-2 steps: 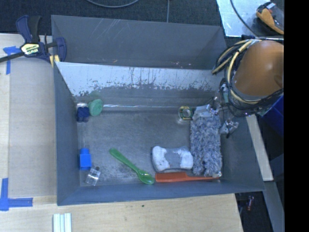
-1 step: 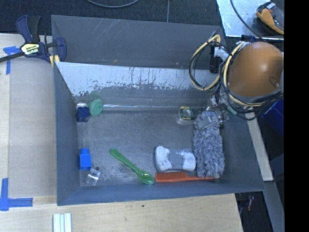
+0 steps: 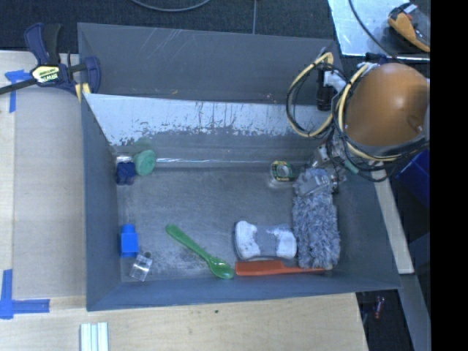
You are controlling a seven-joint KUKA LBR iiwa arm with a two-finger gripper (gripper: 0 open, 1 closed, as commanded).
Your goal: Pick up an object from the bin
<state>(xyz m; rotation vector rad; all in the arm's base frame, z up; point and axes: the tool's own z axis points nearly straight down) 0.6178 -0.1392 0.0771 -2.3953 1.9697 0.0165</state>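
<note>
The grey shaggy cloth (image 3: 316, 227) lies along the right side of the bin (image 3: 101, 218). Its upper end meets the gripper (image 3: 322, 174), and I cannot tell whether that is open or closed on it. A white lump (image 3: 247, 240) and an orange stick (image 3: 278, 269) lie beside the cloth, and a green spoon (image 3: 196, 249) lies farther left.

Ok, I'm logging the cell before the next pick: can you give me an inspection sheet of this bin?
Surface: grey metal bin, floor scuffed, far wall scratched.
Job's things: grey fuzzy cloth along the right side; orange-handled tool and white lumps beside it by the near wall.
Clutter: green spoon, blue block, clear piece near left; teal and blue pieces far left corner.
Grippers: gripper at the cloth's far end; contact unclear.
Cables: looped cables on the wrist.
Surroundings: black cable on the dark mat behind the bin.
</note>
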